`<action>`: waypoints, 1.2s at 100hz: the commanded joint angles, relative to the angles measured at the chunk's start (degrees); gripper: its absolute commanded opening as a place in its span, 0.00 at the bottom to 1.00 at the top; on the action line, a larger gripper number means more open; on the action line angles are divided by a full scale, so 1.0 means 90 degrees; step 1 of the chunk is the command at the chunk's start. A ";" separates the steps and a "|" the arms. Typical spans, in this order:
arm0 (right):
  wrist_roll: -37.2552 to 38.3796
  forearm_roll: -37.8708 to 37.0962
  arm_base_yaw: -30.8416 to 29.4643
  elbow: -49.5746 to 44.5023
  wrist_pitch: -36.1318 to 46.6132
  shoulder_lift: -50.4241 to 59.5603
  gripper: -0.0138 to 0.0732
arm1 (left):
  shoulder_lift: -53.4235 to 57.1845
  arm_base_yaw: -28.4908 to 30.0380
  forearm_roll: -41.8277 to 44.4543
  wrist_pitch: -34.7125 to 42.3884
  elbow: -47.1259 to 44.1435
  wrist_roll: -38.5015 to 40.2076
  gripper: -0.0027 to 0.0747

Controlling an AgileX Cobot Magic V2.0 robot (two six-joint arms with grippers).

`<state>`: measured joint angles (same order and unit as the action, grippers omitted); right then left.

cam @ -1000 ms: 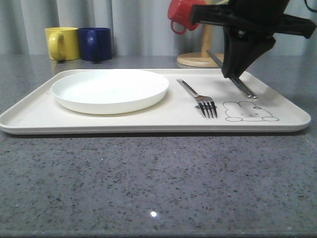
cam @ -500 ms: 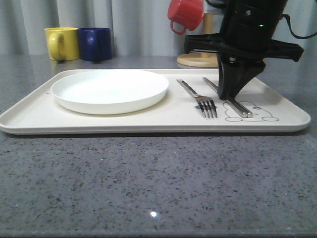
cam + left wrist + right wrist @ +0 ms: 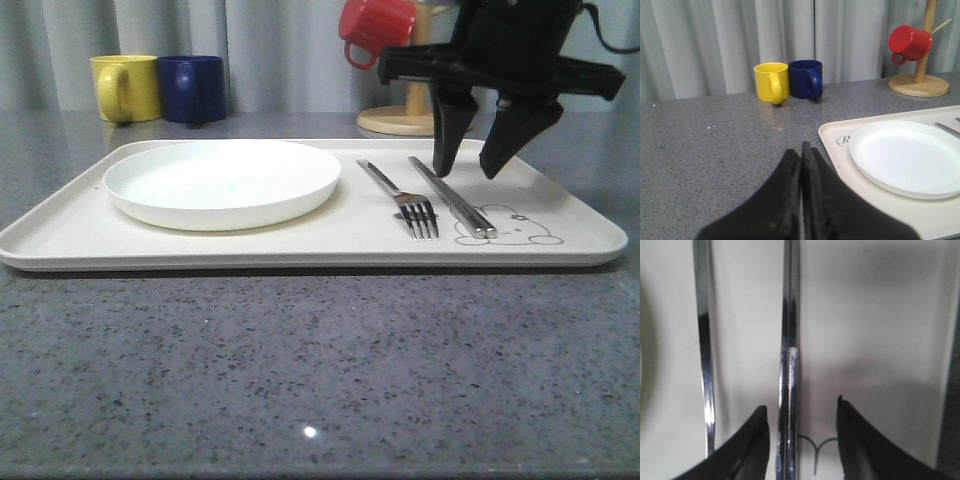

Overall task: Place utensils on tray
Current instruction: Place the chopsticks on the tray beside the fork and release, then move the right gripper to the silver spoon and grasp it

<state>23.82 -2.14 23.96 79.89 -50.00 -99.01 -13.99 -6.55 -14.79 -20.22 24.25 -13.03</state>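
Observation:
The cream tray (image 3: pixel 300 245) lies across the table. On its right half rest a silver fork (image 3: pixel 400 199) and, beside it, a pair of silver chopsticks (image 3: pixel 452 197) lying over the rabbit drawing. My right gripper (image 3: pixel 468 172) hangs open just above the chopsticks, its fingers apart and holding nothing. In the right wrist view the chopsticks (image 3: pixel 789 365) run between the open fingers, with the fork handle (image 3: pixel 704 350) to one side. My left gripper (image 3: pixel 801 150) is shut and empty, over the bare table beside the tray's corner (image 3: pixel 832 137).
A round white plate (image 3: pixel 222 180) takes up the tray's left half. A yellow mug (image 3: pixel 125 87) and a blue mug (image 3: pixel 194 88) stand at the back left. A wooden mug stand (image 3: pixel 403 118) with a red mug (image 3: pixel 374 27) rises behind the tray's right part.
My right gripper lowered the chopsticks onto the tray beside the fork, then opened and rose a little. The chopsticks now lie free on the tray.

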 commanded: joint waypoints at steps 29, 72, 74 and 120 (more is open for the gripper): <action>-0.1101 -0.0936 -0.1035 0.1210 -0.1223 0.0782 0.55 | -0.0065 0.0009 -0.0065 0.0505 0.0154 0.0048 0.01; -0.2778 -0.0062 -0.3559 0.1217 -0.1697 0.0291 0.55 | -0.0065 0.0009 -0.0065 0.0505 0.0154 0.0048 0.01; -0.2792 -0.0051 -0.3623 0.1217 -0.1683 0.0263 0.55 | -0.0065 0.0009 -0.0065 0.0505 0.0154 0.0048 0.01; -0.3006 0.0027 -0.3887 0.1217 -0.1506 -0.0570 0.55 | -0.0065 0.0009 -0.0065 0.0505 0.0154 0.0048 0.01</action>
<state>-2.25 -1.92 -10.70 88.96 -64.63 -105.68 -13.99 -6.55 -14.79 -20.22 24.25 -13.03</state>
